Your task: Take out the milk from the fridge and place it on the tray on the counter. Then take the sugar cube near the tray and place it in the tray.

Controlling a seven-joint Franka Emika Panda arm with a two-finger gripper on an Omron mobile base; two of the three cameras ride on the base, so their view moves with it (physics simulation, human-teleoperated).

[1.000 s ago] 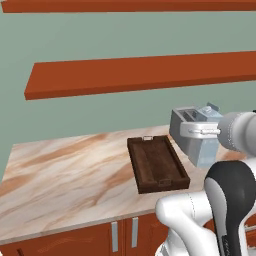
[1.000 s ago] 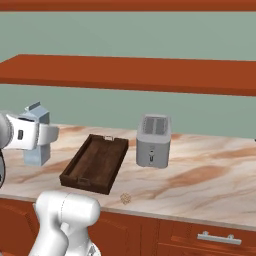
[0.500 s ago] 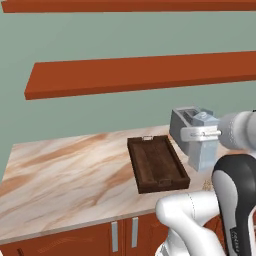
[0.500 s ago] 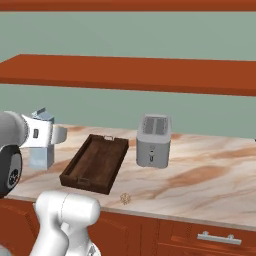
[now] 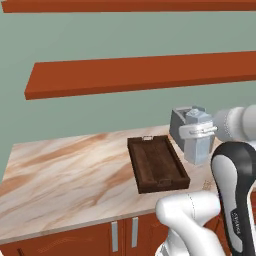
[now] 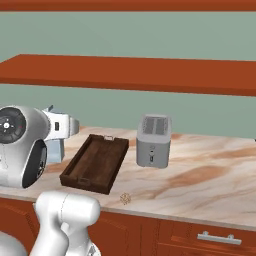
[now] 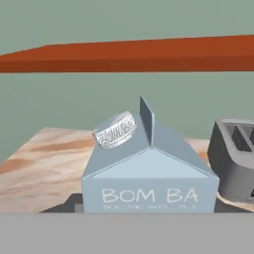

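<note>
**End effector** (image 5: 199,134): closed part-way on the milk (image 7: 149,173), jaws against the carton's sides, carton held upright and clear of the bench. In the hand view the gabled top, ridged cap and front lettering sit directly ahead. In the left base view the carton hangs in front of the toaster (image 5: 182,126), to the right of the tray.

**Milk**: pale blue-grey carton, out of the fridge and in the grip, not yet set down. In the right base view it shows behind the wrist (image 6: 54,149), to the left of the tray's near end.

**Tray** (image 5: 142,185): dark brown wood, raised rim, nothing in it. It lies crosswise on the bench, just beside the toaster.

**Sugar cube** (image 6: 124,198): small pale speck on the bench near the tray's front corner, apart from it and close to the bench edge. Too small to make out in detail.

**Bench** (image 5: 65,170): beige marble, reddish veins, over red-brown cabinets. Red-brown wall shelves (image 5: 140,72) run above.

**Step in hand**: first step, carrying the milk to the tray.

**Next move, as judged**: shift the carton sideways until it is over the tray's floor, inside the rim and clear of the toaster; lower it level until the base seats; then open the jaws and lift straight up so the tall carton does not tip. The sugar cube follows.
</note>
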